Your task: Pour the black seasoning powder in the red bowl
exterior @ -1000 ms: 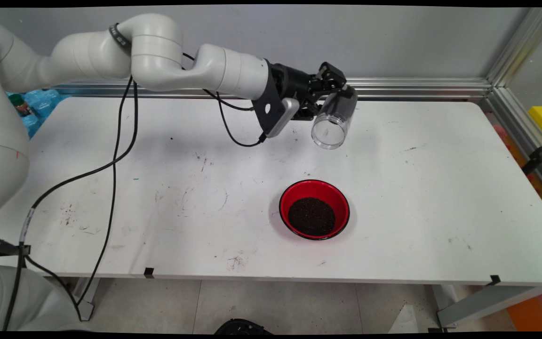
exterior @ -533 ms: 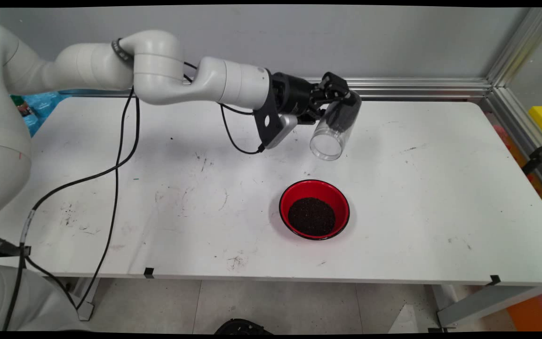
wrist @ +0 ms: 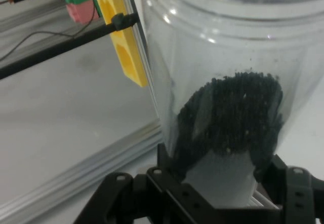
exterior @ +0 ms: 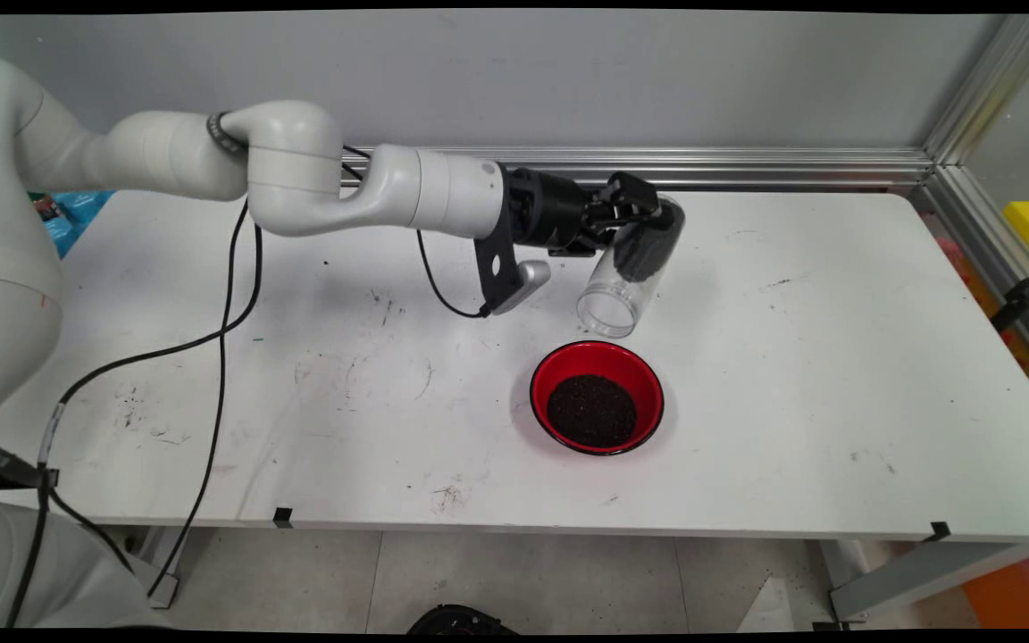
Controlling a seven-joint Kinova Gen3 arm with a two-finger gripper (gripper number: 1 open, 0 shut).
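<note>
A clear plastic jar, tilted mouth-down with dark granules at its base, is gripped by the claw above the worktop, toward its far edge. A red bowl of dark granules sits just nearer, near the middle.

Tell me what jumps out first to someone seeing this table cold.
The red bowl right of the table's middle, with a dark heap of granules in it, catches the eye first. Just behind it, the hand grips a clear jar tilted mouth-down toward the bowl. Dark granules sit in the jar's gripped end.
</note>
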